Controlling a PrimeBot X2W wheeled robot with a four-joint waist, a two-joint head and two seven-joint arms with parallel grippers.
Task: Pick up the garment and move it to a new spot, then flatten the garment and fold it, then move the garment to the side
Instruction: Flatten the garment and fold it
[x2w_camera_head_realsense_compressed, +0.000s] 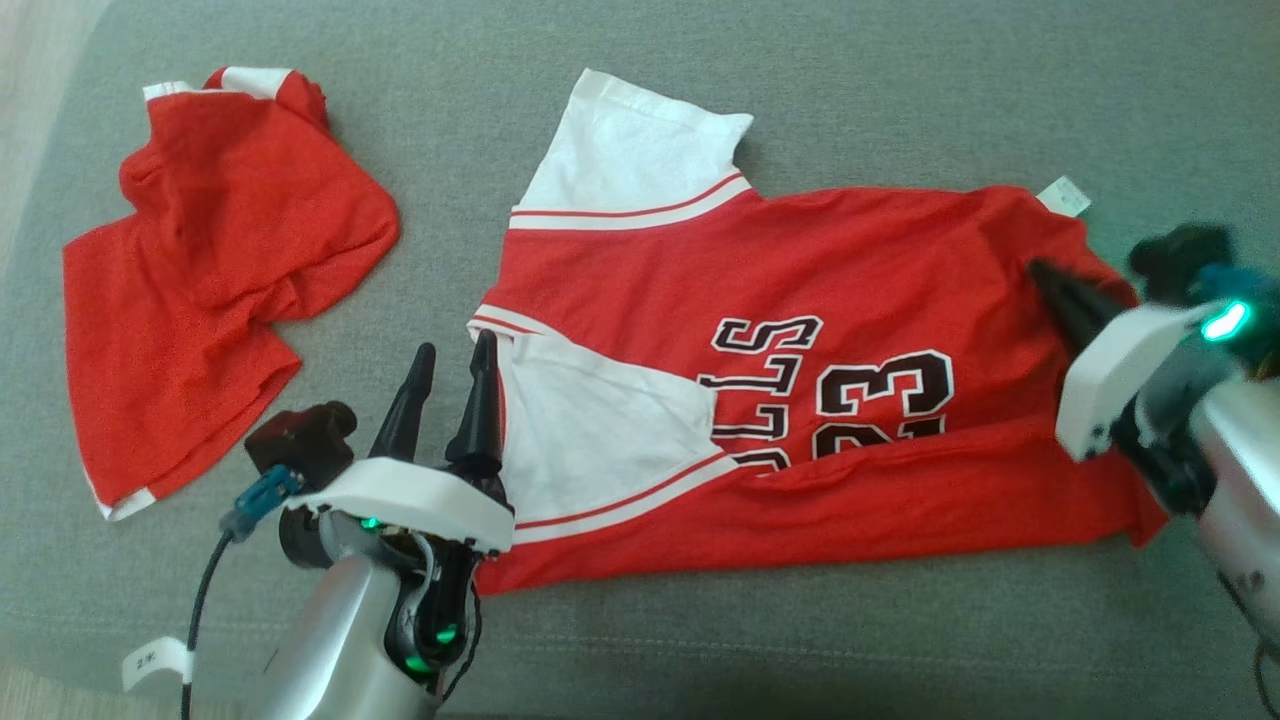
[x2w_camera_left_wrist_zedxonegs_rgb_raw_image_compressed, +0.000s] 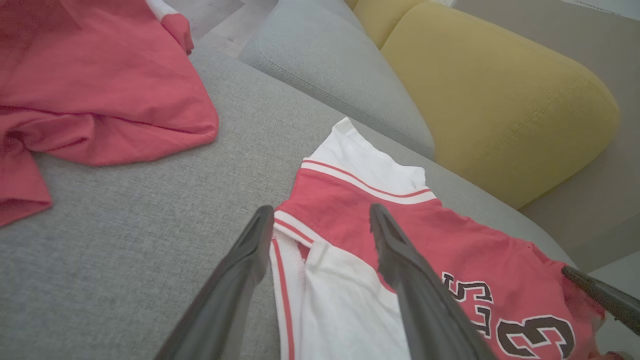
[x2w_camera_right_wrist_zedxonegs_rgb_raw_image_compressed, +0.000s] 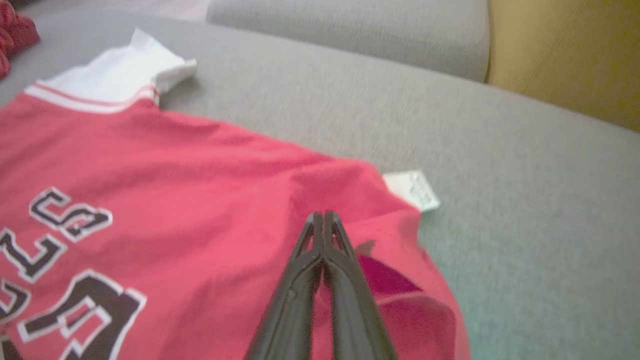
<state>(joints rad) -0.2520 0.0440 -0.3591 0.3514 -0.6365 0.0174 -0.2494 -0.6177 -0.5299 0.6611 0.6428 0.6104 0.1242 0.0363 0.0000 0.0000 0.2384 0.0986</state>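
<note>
Garment (x2w_camera_head_realsense_compressed: 800, 400) spread along the grey sofa seat (x2w_camera_head_realsense_compressed: 700, 640), lettering up, hovered over at one end and straddled at the other.

Laid lengthways, collar and white sleeves to the left, hem to the right, near edge seemingly turned over in a long fold across the numbers. Right end effector (x2w_camera_head_realsense_compressed: 1050, 280) closed tight at the far right hem corner, near the care label (x2w_camera_head_realsense_compressed: 1063, 196), tips above the red cloth with nothing between them: no pinch on that corner. Left end effector (x2w_camera_head_realsense_compressed: 455, 347) spread wide and low at the collar edge beside the near white sleeve, one finger over bare seat, the other over fabric, placed to take the matching end, not yet closed. Second red garment (x2w_camera_head_realsense_compressed: 220, 270) crumpled well apart at the far left. Probably mid-fold, with both ends needing to lift together to keep the fold square.
</note>
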